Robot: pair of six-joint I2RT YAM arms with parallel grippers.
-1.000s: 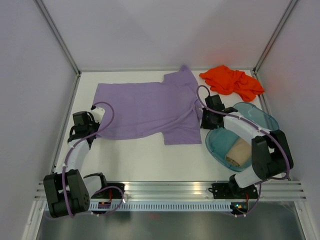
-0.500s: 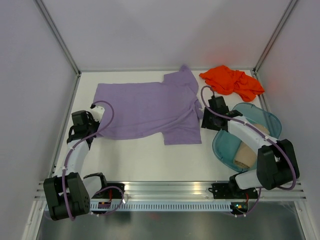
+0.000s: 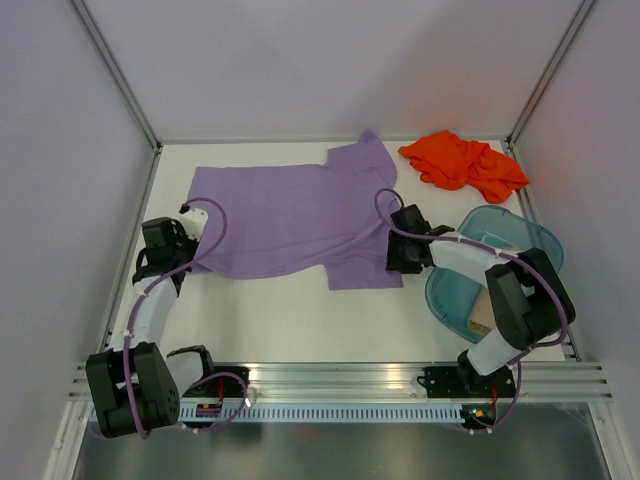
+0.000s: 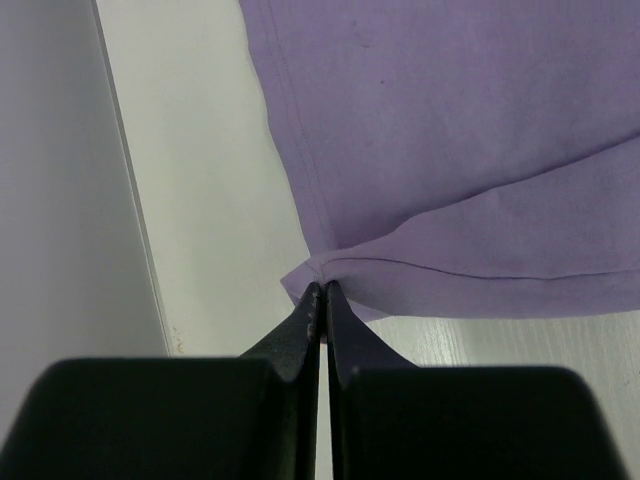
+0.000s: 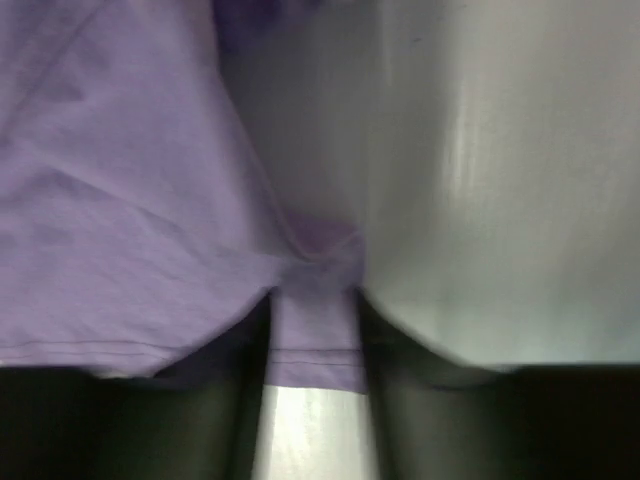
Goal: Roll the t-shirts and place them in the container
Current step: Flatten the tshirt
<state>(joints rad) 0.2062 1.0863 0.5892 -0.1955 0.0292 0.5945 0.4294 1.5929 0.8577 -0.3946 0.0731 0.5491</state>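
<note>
lavender t-shirt [image 3: 290, 215] lies spread flat, left of the teal tub [image 3: 520, 235], its nearest edge almost at the tub rim. tan t-shirt [image 3: 481, 311] sits inside the tub, partly behind the right arm. orange-red t-shirt [image 3: 462, 163] is crumpled just beyond the tub. left gripper [image 4: 318, 290] is clamped tight on the lavender hem corner farthest from the tub. right gripper [image 5: 312, 300] is at the lavender corner nearest the tub, jaws apart, cloth edge in the gap, not pinched, view blurry. looks like taking a second grip before rolling. advice: get the right fingers past the stitched edge before closing, then keep the cloth taut and level between both grips so the first turn runs straight
</note>
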